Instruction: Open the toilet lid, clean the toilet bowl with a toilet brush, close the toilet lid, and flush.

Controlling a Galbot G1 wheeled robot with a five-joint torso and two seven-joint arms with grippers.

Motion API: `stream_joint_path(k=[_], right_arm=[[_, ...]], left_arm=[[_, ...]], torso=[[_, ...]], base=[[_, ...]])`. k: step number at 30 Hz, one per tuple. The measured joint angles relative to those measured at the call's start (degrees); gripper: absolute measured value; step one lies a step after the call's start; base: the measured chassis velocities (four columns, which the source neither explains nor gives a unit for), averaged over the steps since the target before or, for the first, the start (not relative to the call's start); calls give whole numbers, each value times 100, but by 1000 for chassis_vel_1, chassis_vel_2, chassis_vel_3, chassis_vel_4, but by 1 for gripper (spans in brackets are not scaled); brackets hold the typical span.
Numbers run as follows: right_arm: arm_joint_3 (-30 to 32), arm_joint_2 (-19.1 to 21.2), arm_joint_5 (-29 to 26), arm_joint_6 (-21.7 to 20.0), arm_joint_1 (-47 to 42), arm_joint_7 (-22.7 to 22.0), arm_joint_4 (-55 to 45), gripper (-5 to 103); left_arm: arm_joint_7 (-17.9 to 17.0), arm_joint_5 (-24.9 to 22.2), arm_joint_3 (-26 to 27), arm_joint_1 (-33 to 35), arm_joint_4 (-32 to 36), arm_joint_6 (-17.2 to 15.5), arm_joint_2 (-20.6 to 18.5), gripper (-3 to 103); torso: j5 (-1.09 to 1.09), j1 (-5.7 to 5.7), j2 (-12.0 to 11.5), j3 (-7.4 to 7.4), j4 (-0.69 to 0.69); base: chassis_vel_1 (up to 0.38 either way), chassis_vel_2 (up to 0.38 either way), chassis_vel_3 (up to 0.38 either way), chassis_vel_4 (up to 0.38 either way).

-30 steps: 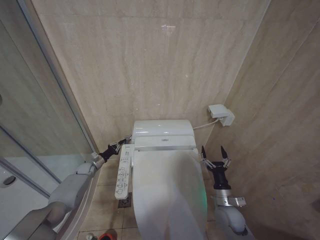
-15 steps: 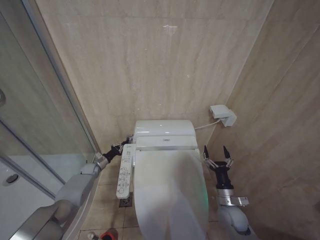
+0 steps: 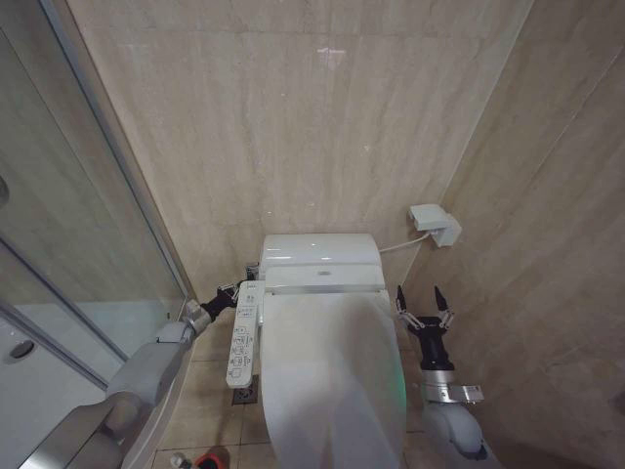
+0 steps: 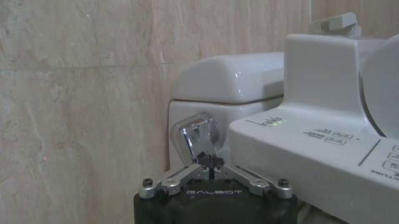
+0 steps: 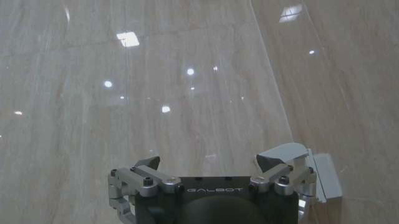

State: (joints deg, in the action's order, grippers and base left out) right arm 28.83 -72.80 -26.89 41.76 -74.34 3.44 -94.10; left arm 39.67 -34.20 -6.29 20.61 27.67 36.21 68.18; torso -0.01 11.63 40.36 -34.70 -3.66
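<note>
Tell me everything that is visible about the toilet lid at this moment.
The toilet lid is a large, smooth, glossy white oval cover that looks like plastic. It is closed, lying flat over the bowl, its hinge end against the white rear unit near the wall. The side button panel runs along its left edge. A faint green glow shows at its right edge. Nothing touches it: the left gripper is shut beside the panel's far end, and the right gripper is open to its right.
</note>
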Motion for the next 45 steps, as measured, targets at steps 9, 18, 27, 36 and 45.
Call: stream_joint_path(k=[9, 18, 27, 36, 45], right_arm=[[-2, -5, 0, 2, -2, 4, -10, 100], [-30, -39, 13, 3, 29, 13, 7, 100], [3, 27, 15, -5, 18, 9, -18, 100], [40, 55, 10, -7, -20, 4, -83, 100], [43, 34, 10, -7, -36, 3, -107, 100]], left_arm=[[-21, -13, 25, 21, -11, 4, 20, 0], [-15, -13, 23, 21, 4, 6, -43, 0], [-15, -24, 39, 5, -9, 7, -17, 0], [-19, -30, 36, 16, 35, 7, -27, 0], [-19, -34, 34, 30, 84, 12, -79, 0]], torso=[[0, 0, 0, 1, -2], [0, 0, 0, 1, -3], [1, 0, 0, 1, 1], [1, 0, 0, 1, -2], [0, 0, 0, 1, -2]], base=[[0, 0, 0, 0], [0, 0, 0, 0], [0, 0, 0, 0], [0, 0, 0, 0], [0, 0, 0, 0]])
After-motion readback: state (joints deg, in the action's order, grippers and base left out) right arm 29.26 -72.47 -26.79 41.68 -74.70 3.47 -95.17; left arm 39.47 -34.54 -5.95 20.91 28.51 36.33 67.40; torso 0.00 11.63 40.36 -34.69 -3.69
